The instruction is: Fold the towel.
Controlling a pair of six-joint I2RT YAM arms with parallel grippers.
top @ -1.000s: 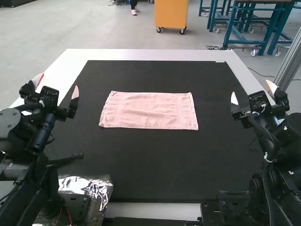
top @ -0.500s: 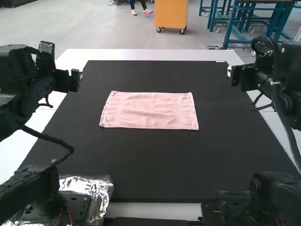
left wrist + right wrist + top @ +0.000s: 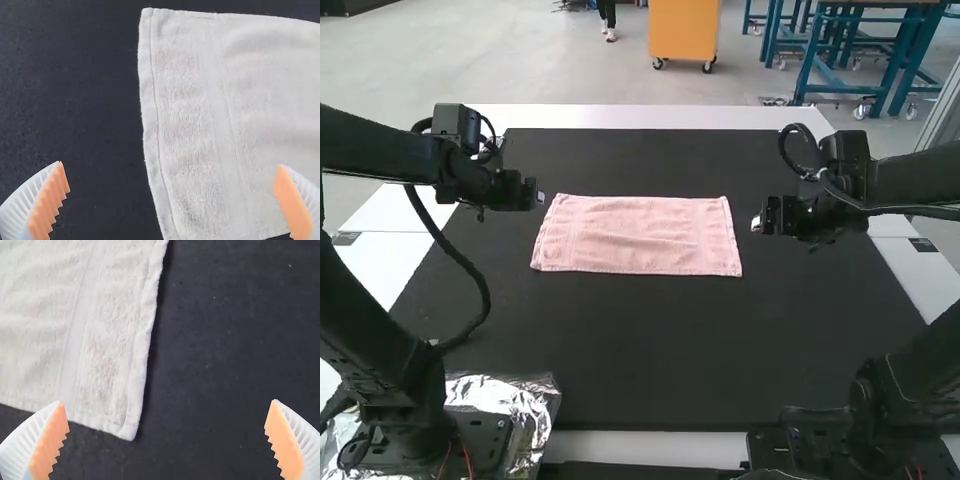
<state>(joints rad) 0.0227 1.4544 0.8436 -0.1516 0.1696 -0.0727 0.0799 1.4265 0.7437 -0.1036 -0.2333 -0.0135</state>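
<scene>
Black mat [image 3: 650, 350] — crumpled foil [image 3: 528, 402]

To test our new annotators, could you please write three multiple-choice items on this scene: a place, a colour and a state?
1. Where does the towel lie?
A) foil; B) black mat; C) white border
2. What colour are the left gripper's pads?
A) orange; B) blue; C) green
3. How does the right gripper stand?
A) shut; B) open; C) shut on the towel

1 B: black shows all round it.
2 A: the left wrist view shows orange ridges.
3 B: its fingers stand wide apart.
</scene>
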